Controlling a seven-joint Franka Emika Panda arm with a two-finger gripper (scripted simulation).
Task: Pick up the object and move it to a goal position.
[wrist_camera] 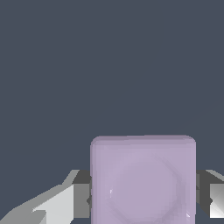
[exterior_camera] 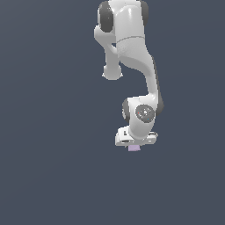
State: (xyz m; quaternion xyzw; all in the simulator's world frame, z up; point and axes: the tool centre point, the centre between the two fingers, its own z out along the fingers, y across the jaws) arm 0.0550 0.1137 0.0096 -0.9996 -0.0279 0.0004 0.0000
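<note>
The object is a tiny pale lilac-pink cube (exterior_camera: 134, 148). In the exterior view it peeks out just under the white gripper (exterior_camera: 134, 145), near the middle of the picture. In the wrist view the cube (wrist_camera: 142, 179) fills the space between the two fingers (wrist_camera: 81, 197), one on each side of it and touching its faces. The gripper is shut on the cube. The exterior view hides the fingertips behind the hand, and I cannot tell whether the cube rests on the floor or hangs above it.
The white arm (exterior_camera: 132, 48) reaches down from the top of the exterior view. A plain dark grey-blue floor (exterior_camera: 52, 167) lies all around. No goal marker shows.
</note>
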